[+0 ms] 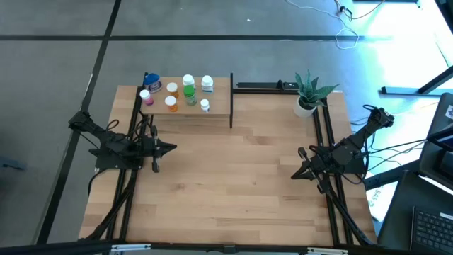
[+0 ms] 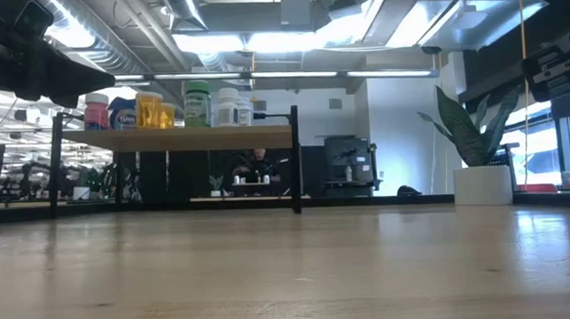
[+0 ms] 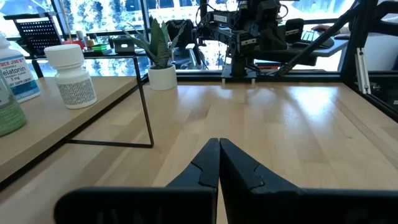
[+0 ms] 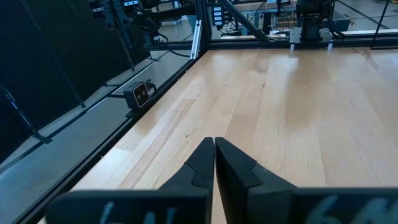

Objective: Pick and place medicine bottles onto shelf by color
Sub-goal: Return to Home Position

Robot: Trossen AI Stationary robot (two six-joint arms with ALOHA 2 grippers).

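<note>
Closest in: my left gripper (image 3: 219,142) has its two fingers pressed together with nothing between them. Same for my right gripper (image 4: 214,141), closed up tight and empty. In the high view each arm sits low at its own side of the table, the two well apart, nowhere near touching anything.

Out past the fingertips the wooden tabletop (image 1: 233,184) has no bottle on it that I can find in any view.

Further out, on the shelf (image 1: 219,106) at the far edge, I count eight medicine bottles. The pink one (image 1: 146,97) and the blue one (image 1: 152,83) are at the left end. Then come two orange bottles (image 1: 172,88), one green bottle (image 1: 189,85) and three white bottles (image 1: 207,83) toward the right post. All upright as far as I can tell, and grouped by color.

The potted plant (image 1: 308,95) is off at the far right corner, not involved.

So I'd call the sorting done. All that's left is parking the arms, and they look about there.
</note>
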